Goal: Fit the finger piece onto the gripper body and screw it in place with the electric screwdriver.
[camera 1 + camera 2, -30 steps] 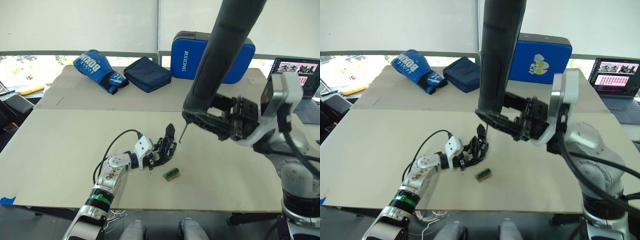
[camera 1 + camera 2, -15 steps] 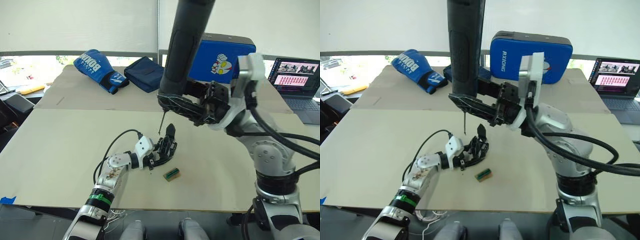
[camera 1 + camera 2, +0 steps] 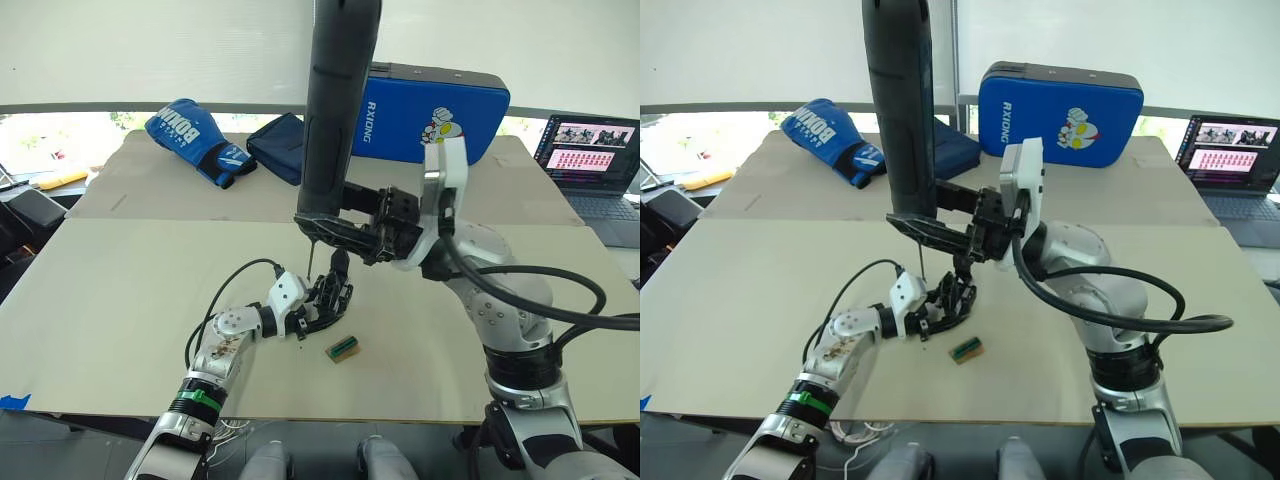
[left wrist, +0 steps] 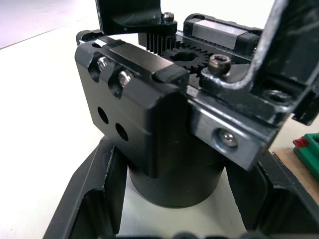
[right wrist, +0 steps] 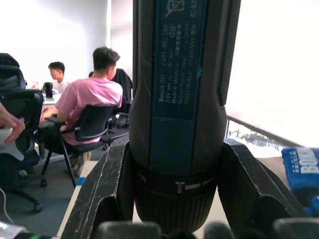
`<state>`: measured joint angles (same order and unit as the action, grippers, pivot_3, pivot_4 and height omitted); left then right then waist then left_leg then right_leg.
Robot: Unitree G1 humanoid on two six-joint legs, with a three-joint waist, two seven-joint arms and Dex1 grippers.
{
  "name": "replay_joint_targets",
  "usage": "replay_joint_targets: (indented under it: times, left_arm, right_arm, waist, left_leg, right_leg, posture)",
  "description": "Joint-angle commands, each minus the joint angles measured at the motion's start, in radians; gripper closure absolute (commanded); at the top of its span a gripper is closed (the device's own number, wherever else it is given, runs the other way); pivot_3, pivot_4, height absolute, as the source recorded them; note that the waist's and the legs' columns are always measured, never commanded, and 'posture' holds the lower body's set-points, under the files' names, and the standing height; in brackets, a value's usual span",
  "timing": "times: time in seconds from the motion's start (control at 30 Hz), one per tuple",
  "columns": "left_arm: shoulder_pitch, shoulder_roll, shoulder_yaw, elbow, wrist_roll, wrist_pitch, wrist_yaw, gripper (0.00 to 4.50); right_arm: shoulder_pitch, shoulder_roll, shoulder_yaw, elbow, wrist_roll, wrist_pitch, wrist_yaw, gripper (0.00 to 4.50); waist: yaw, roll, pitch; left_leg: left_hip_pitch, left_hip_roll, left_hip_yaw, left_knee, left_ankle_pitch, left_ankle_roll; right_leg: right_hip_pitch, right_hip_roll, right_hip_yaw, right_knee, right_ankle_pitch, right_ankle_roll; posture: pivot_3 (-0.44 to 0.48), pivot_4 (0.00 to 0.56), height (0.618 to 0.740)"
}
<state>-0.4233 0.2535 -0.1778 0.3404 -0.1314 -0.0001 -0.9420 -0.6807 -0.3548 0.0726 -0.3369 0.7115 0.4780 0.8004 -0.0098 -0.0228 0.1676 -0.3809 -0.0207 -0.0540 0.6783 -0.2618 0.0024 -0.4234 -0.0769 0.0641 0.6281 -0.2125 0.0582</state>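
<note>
- Left pincer [image 3: 318, 312] clamped round the round base of the gripper body [image 3: 332, 295], pinning it to the table [image 3: 120, 300], fingers hugging either side of the dark cylinder in the left wrist view.
- Right pincer [image 3: 940, 232] closed on the lower end of the electric screwdriver [image 3: 335, 110], held upright, barrel rising well above the gripper body.
- Thin metal bit [image 3: 309, 258] pointing down, tip just above the gripper body and a touch to its left, apart from it, not yet seated as far as can be judged.
- One pointed black finger standing up from the gripper body, right beside the bit; hard to say whether that is the finger piece already fitted.
- Small green-and-tan block [image 3: 343, 348] lying on the table just beside the gripper body, on its near right, clear of both pincers.
- Blue boxing glove [image 3: 195, 140], dark blue pouch [image 3: 285, 147] and blue case [image 3: 440, 100] well behind the gripper body, out of the way.
- Step in hand, by the look of it: lining up the bit with a screw head.
- To do it well: keep the screwdriver plumb over the screw, come down slowly, feel for the bit to drop into the head before spinning.
- Keep the left clamp firm so the body cannot twist under torque; risk of the bit skating off onto the linkages.
</note>
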Motion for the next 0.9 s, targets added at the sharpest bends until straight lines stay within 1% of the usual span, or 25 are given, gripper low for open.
replay_joint_targets:
  times: [0.03, 0.4, 0.9]
  left_arm:
    - [0.025, 0.001, -0.028, -0.01, 0.004, 0.026, -0.009, 2.18]
    - [0.032, 0.012, -0.028, -0.021, 0.001, 0.037, -0.011, 2.18]
    - [0.036, 0.019, -0.028, -0.023, 0.0, 0.042, -0.01, 2.18]
  right_arm:
    - [-0.006, 0.015, -0.014, -0.028, -0.012, -0.06, 0.015, 2.58]
    - [0.022, 0.042, -0.011, -0.003, -0.055, -0.078, 0.046, 2.58]
    - [0.048, 0.047, 0.002, 0.008, -0.095, -0.09, 0.063, 2.58]
  waist:
    - [-0.001, 0.0, 0.0]
    - [-0.004, 0.0, 0.0]
    - [-0.005, 0.0, 0.0]
  left_leg:
    - [0.0, 0.0, 0.0, 0.0, 0.0, 0.0]
    - [0.0, 0.0, 0.0, -0.001, 0.0, 0.0]
    - [0.001, 0.0, 0.0, -0.001, 0.0, 0.0]
  right_leg:
    - [0.0, 0.0, 0.0, 0.0, 0.0, 0.0]
    - [0.0, 0.0, 0.0, 0.0, 0.0, 0.0]
    - [0.0, 0.0, 0.0, 0.0, 0.0, 0.0]
  posture:
    - [0.0, 0.15, 0.74]
    - [0.0, 0.15, 0.74]
    - [0.0, 0.15, 0.74]
